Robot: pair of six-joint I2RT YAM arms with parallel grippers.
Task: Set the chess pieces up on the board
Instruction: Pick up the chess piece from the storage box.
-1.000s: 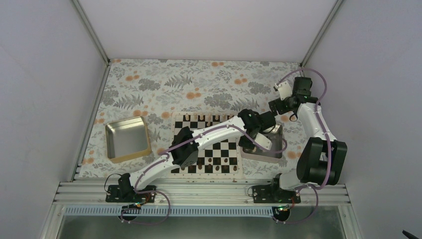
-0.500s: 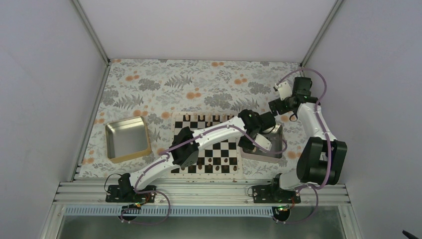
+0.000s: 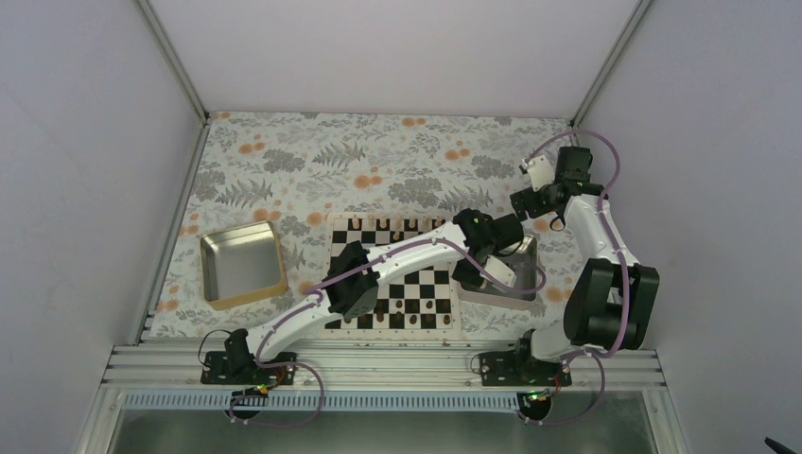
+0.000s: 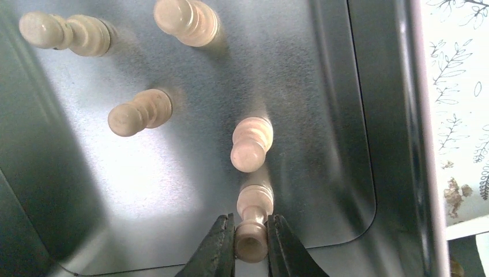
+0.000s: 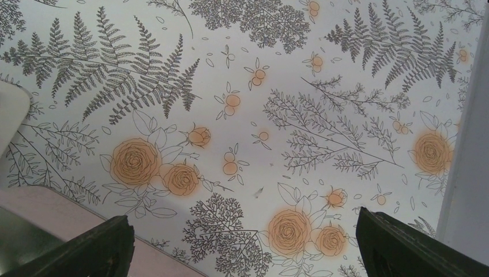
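In the left wrist view my left gripper [image 4: 251, 242] is shut on a pale tan pawn [image 4: 254, 202] by its head, low inside the right steel tray [image 4: 323, 86]. Several more pale chess pieces lie in that tray, one [image 4: 251, 144] just beyond the held pawn, another [image 4: 140, 111] to the left. From above, the left arm reaches across the board [image 3: 416, 284] into the tray [image 3: 492, 295]. My right gripper [image 3: 537, 172] hangs open over the flowered cloth at the far right, its fingers [image 5: 86, 248] wide apart with nothing between them.
Pale tan chessmen stand along the board's far row [image 3: 378, 227], and more pieces stand on its near rows [image 3: 407, 307]. A second steel tray [image 3: 243, 265] sits left of the board. The patterned cloth [image 3: 312, 161] covers the table up to the enclosure walls.
The left gripper's jaws have closed in on the pawn; the arm itself has barely shifted. The right arm has stayed where it was.
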